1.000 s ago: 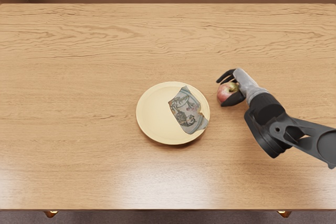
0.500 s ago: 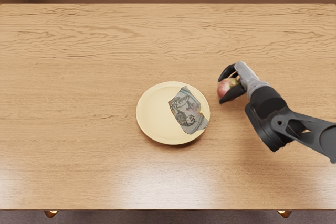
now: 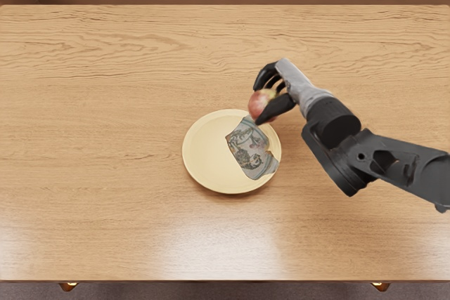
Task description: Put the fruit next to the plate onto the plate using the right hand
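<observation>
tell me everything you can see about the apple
The apple is small and round, red with a yellowish-green patch and smooth-looking skin. The right hand is shut on it, with dark fingers above and below hiding part of it. It seems held off the table, over the far right rim of the cream plate, not resting on it.

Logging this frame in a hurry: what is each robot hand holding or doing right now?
Right robot hand: closed on the apple.
Left robot hand: out of view.

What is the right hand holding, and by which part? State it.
The right hand holds the apple, gripped around its sides, near the plate's far rim.
</observation>
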Robot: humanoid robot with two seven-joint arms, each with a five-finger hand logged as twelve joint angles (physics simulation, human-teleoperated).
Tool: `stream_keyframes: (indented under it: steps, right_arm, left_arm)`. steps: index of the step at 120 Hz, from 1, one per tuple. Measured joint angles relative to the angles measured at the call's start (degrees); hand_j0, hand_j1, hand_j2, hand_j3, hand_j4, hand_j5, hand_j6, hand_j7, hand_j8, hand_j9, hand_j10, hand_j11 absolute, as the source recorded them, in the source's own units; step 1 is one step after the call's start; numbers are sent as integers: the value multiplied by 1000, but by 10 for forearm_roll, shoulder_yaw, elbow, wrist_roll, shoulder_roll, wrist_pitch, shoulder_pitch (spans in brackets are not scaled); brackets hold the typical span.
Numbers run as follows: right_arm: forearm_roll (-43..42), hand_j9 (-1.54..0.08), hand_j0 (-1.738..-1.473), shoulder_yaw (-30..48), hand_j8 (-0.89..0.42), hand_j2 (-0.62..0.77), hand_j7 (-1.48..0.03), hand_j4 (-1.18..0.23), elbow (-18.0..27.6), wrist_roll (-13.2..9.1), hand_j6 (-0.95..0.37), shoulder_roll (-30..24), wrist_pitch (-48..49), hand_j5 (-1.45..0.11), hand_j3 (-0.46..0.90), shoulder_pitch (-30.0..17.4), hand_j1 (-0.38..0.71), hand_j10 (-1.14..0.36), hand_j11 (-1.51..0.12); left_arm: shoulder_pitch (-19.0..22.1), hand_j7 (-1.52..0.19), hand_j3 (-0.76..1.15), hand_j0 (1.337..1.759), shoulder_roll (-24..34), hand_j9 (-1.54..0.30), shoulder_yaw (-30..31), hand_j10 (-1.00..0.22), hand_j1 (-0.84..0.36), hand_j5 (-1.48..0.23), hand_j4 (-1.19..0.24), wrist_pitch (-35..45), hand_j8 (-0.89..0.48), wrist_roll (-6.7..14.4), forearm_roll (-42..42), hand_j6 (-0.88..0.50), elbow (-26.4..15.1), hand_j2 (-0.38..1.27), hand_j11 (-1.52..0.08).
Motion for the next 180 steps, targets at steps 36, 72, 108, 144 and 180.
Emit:
stream_keyframes:
  steps: [36,72,108,144,180]
  right_arm:
    - [0,-1178,-1654,-3,-249,442,-1101,-791,3,0,-528,44,0,-1226,0,-8,169,-294,-1138]
    - [-7,-305,-1657,-2,-84,108,-287,-208,1,0,-149,59,-1,-316,0,-25,-203,-91,-296]
    - [38,-70,-1658,123,-20,26,-66,-48,-1,0,-35,-2,5,-73,0,-68,-316,-21,-68]
    - [125,-16,-1658,407,-5,7,-15,-11,-41,0,-8,-25,327,-17,0,-198,-342,-5,-16]
    - [353,-4,-1658,599,-1,2,-4,-2,-224,0,-2,-27,671,-4,0,-252,-347,-1,-4]
  left_arm:
    - [0,-14,0,1658,0,-14,0,-11,336,-14,-11,0,-11,0,0,-11,0,2,-14]
    - [0,-14,0,1658,0,-14,0,-11,336,-14,-11,0,-11,0,0,-11,0,2,-14]
    - [0,-14,0,1658,0,-14,0,-11,336,-14,-11,0,-11,0,0,-11,0,2,-14]
    - [0,-14,0,1658,0,-14,0,-11,336,-14,-11,0,-11,0,0,-11,0,2,-14]
    - [0,-14,0,1658,0,-14,0,-11,336,-14,-11,0,-11,0,0,-11,0,2,-14]
